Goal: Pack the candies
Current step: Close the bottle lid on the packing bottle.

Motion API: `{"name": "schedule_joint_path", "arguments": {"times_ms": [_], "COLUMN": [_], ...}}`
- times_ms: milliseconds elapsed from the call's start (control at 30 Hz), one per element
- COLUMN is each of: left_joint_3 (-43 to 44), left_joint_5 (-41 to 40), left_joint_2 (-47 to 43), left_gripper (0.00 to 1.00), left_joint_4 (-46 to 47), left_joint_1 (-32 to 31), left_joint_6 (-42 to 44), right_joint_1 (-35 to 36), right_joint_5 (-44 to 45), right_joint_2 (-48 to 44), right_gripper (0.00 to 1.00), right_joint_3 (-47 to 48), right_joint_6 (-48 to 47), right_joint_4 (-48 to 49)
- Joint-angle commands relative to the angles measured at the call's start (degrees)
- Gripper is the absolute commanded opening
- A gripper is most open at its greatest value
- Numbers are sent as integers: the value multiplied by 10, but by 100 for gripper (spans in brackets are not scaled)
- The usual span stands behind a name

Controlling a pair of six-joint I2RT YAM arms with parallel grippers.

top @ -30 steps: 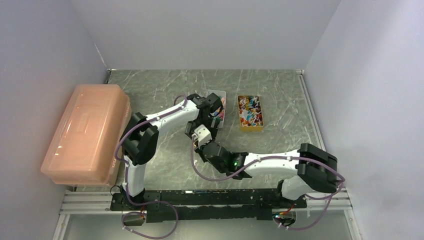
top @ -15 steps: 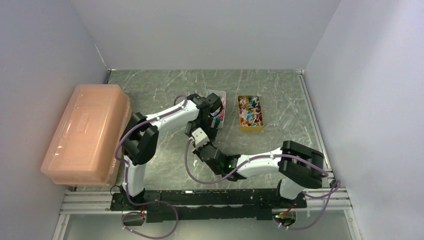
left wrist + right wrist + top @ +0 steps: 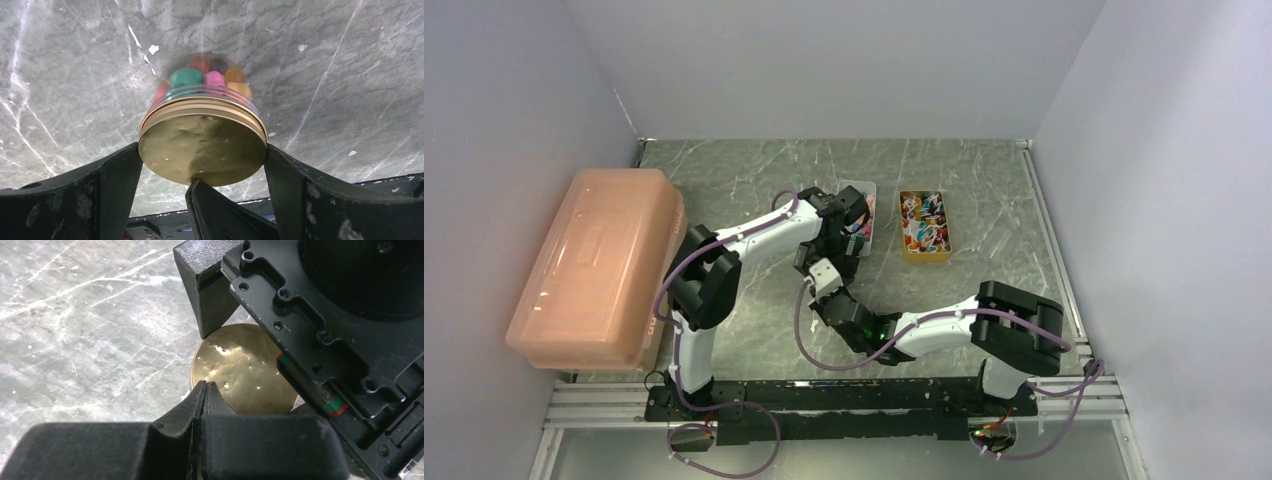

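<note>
A clear jar of candies (image 3: 200, 75) in pink, green, red and orange stands on the marble table, closed by a gold lid (image 3: 202, 145). My left gripper (image 3: 202, 150) spans the lid, one finger against each side of its rim. The shut tip of my right gripper (image 3: 205, 387) touches the near edge of the same lid (image 3: 240, 365), with nothing between its fingers. In the top view both grippers meet near the table's middle and hide the jar; the left gripper (image 3: 816, 255) sits just above the right gripper (image 3: 827, 290).
Behind the grippers a clear tray (image 3: 869, 192) and a yellow tray (image 3: 924, 258) hold several loose candies; the left arm covers part of the clear one. A large pink lidded box (image 3: 594, 265) fills the table's left side. A metal rail (image 3: 824, 395) runs along the near edge.
The right arm's elbow has swung left and folded in, and its gripper has moved slightly down toward the jar. The left arm and the jar stay still.
</note>
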Motion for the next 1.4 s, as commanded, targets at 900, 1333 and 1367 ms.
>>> {"name": "schedule_joint_path", "arguments": {"times_ms": [900,1333,1367], "left_joint_3": [79,72,72], "left_joint_5": [13,16,16], "left_joint_2": [42,46,46], "left_gripper": [93,93,93], "left_joint_4": [-11,-10,-10], "left_joint_1": [5,5,5], "left_joint_6": [25,27,28], "right_joint_1": [19,19,19], "right_joint_5": [-16,42,46], "right_joint_2": [-174,-104,-97], "right_gripper": [0,0,0], "right_joint_3": [-40,-17,-16], "right_joint_6": [26,-25,-28], "right_joint_4": [-53,-24,-19]}}
